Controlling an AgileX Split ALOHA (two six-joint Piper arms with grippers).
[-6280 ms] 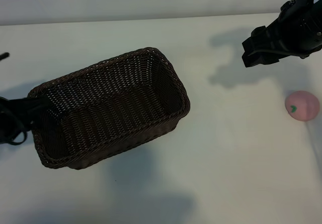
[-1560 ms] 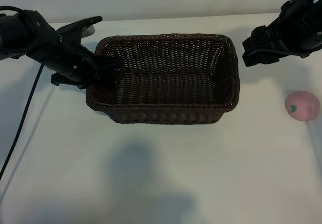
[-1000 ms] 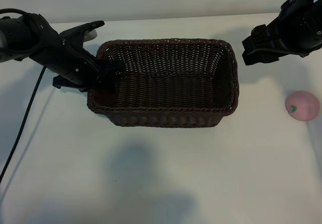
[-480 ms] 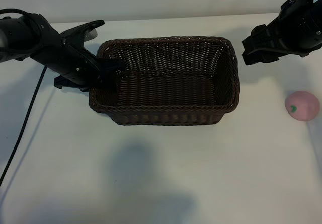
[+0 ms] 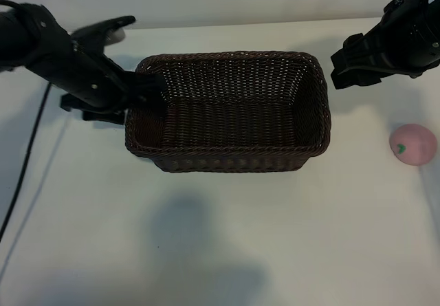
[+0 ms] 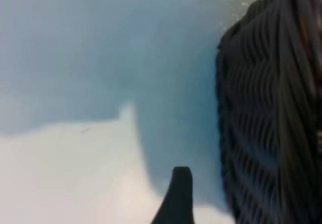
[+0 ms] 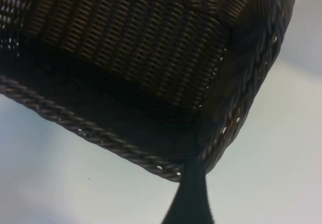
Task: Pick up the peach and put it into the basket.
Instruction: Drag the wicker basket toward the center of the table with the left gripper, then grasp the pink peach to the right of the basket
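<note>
Surface: white tabletop [image 5: 227, 244], plain pale wall behind; I see nothing else on it but the two task objects.
Basket: the basket [image 5: 227, 110] sits mid-table, long side across the exterior view, interior empty.
Left gripper: the left gripper [image 5: 141, 89] is at the basket's left short rim; its jaws are open and have let go. In the left wrist view one dark fingertip [image 6: 177, 196] stands just beside the wicker wall, apart from it.
Right gripper: the right gripper [image 5: 354, 65] hangs above the table just off the basket's far right corner, jaws spread and empty.
Peach: the peach [image 5: 412, 143] rests on the table well apart from both pairs of jaws, on the side of the right gripper away from the basket, leaf mark facing the basket.
Step in hand: I judge the basket placed and the peach pickup not yet begun.
Technique: I would clear the left jaws from the rim without nudging it, then bring the right jaws down astride the peach's widest part, centred, closing gently so the round fruit does not roll out.
</note>
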